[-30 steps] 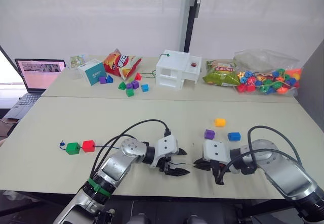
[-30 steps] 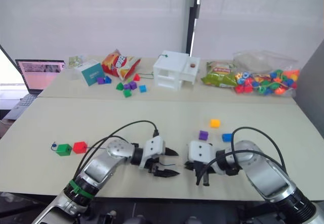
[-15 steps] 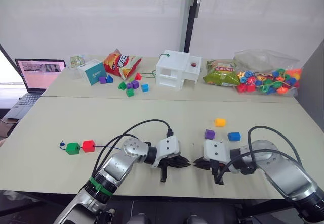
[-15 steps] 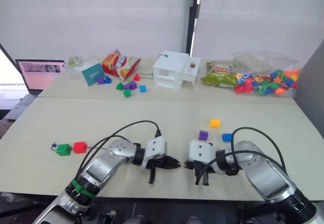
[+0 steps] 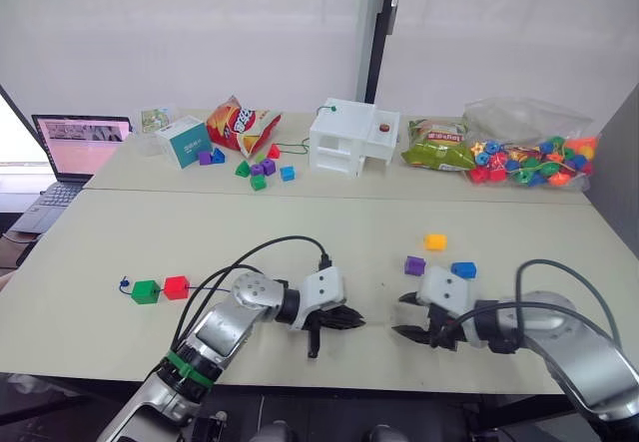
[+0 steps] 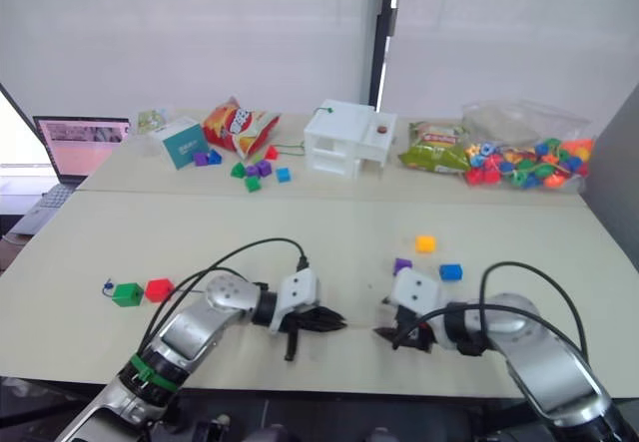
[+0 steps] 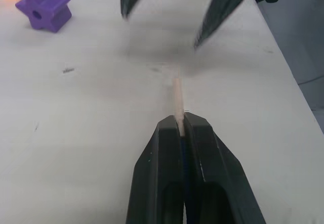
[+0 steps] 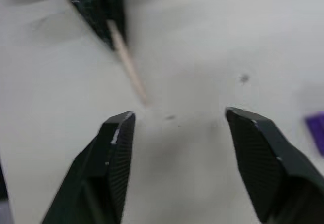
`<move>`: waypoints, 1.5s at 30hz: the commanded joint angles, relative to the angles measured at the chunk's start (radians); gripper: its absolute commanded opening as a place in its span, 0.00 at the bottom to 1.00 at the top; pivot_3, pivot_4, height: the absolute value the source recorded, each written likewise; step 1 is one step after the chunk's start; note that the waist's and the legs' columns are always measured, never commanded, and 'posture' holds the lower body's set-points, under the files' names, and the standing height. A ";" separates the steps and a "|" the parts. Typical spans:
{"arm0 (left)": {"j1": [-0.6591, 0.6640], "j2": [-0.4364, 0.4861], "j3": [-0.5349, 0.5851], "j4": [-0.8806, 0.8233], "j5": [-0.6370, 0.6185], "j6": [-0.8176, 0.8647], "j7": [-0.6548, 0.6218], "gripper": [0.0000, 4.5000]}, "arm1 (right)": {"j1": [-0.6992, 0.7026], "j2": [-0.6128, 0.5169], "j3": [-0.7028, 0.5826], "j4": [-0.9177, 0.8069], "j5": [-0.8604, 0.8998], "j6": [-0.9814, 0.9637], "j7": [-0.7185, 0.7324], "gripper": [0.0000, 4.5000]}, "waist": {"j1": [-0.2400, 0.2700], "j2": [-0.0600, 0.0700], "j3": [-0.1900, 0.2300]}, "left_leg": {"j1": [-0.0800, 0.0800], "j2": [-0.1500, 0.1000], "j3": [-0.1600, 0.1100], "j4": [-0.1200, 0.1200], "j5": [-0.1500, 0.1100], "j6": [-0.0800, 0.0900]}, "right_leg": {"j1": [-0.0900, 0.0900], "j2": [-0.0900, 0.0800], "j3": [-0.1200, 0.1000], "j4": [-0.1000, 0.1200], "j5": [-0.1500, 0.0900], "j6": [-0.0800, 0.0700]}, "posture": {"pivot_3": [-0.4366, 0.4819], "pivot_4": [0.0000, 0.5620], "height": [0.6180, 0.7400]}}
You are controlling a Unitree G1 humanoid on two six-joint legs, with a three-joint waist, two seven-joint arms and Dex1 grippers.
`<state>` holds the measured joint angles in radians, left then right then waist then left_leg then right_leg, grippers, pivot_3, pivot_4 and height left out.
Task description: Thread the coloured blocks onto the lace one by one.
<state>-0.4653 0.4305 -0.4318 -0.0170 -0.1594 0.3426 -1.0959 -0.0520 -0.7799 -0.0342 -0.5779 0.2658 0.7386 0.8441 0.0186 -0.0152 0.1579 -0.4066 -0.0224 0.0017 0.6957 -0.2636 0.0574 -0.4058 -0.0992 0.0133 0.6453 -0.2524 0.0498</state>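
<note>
Low in the centre of the left eye frame, the left black two-fingered gripper (image 7: 180,125) is clamped together on the long thin dark-blue lace (image 5: 205,288), its pale stiff tip (image 7: 177,98) poking out. Facing it, the right gripper (image 8: 178,128) stands spread wide (nothing between its fingers). At mid-left the lace carries the green block (image 5: 145,291) and red block (image 5: 177,286); the purple block (image 5: 414,265), blue block (image 5: 463,270) and yellow block (image 5: 434,241) lie loose at centre-right.

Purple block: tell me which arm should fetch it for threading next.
Right. The right gripper is open and empty, close to the purple block; the left gripper is shut on the lace tip.
</note>
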 commanded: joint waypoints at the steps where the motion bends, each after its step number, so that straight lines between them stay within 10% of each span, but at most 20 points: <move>1: 0.007 0.007 0.025 -0.049 -0.023 0.001 -0.008 0.00 | 0.090 0.096 -0.172 -0.117 0.057 0.073 -0.135 0.90 | 0.003 0.000 0.000 | 0.000 0.000 0.000 0.000 0.000 0.000 | 0.000 0.000 0.000 0.000 0.000 0.000 | 0.48 0.27 1.00; 11: 0.043 0.022 0.060 -0.069 -0.046 0.024 -0.001 0.00 | 0.301 0.458 -0.262 -0.152 -0.087 -0.066 -0.531 0.90 | -0.007 0.001 0.000 | 0.002 -0.001 0.000 0.000 0.000 -0.001 | 0.000 0.000 0.001 0.001 0.000 0.000 | 0.48 0.27 1.00; 27: 0.049 0.011 0.062 -0.072 -0.038 0.022 0.024 0.00 | -0.139 0.506 -0.193 0.445 -0.182 -0.199 -0.714 0.90 | -0.017 0.002 -0.001 | 0.002 -0.001 0.002 -0.002 0.001 -0.001 | 0.000 0.001 0.001 0.001 0.000 0.000 | 0.48 0.27 1.00; 36: 0.042 0.013 0.064 -0.063 -0.035 0.015 0.030 0.00 | -0.124 0.526 -0.204 0.412 -0.151 -0.223 -0.721 0.27 | -0.016 0.002 -0.001 | 0.002 -0.001 0.001 -0.002 0.001 -0.001 | 0.000 0.001 0.001 0.002 0.000 0.000 | 0.48 0.27 1.00; 45: 0.038 0.019 0.066 -0.056 -0.037 0.012 0.021 0.00 | -0.054 0.565 -0.161 0.087 -0.138 -0.178 -0.746 0.27 | -0.018 0.002 -0.001 | 0.001 -0.001 0.001 -0.002 0.001 -0.001 | -0.002 0.001 0.002 0.002 0.000 0.000 | 0.48 0.27 1.00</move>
<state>-0.4187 0.4467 -0.3803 -0.0527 -0.1897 0.3720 -1.0723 -0.1170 -0.2111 -0.2108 -0.3426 0.1045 0.5500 0.0891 0.0010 -0.0129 0.1570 -0.4056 -0.0235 0.0030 0.6936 -0.2628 0.0561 -0.4076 -0.0983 0.0149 0.6472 -0.2525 0.0497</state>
